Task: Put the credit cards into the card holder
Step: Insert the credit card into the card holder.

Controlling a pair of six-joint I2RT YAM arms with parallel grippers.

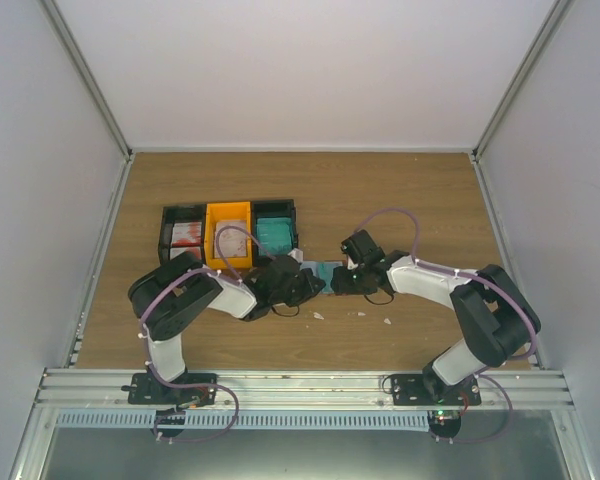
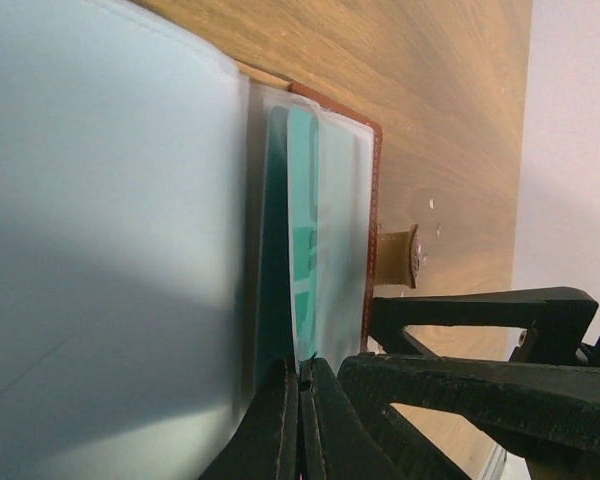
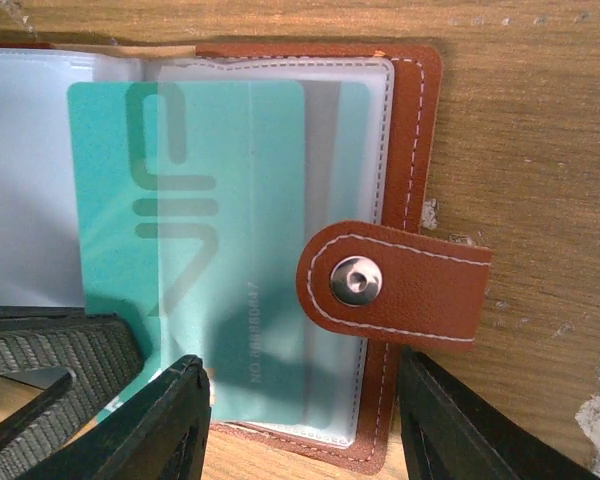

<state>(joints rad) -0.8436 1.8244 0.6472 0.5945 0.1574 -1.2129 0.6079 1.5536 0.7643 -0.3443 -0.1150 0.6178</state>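
The reddish-brown card holder [image 1: 327,272] lies open on the table between my two grippers. In the right wrist view its clear pockets [image 3: 375,160] face up and its snap strap [image 3: 395,285] is folded over the right edge. A teal credit card [image 3: 190,200] sits partly inside a clear pocket, its left part sticking out. My left gripper [image 2: 302,400] is shut on the edge of that teal card [image 2: 302,200]. My right gripper [image 3: 300,430] is open, its fingers standing on either side of the holder's near corner. More cards lie in the bins.
Three joined bins stand at the back left: a black one [image 1: 183,236] with red cards, an orange one [image 1: 228,232] with pale cards, and a black one [image 1: 276,230] with teal cards. Small white scraps [image 1: 387,321] lie on the wood near the holder.
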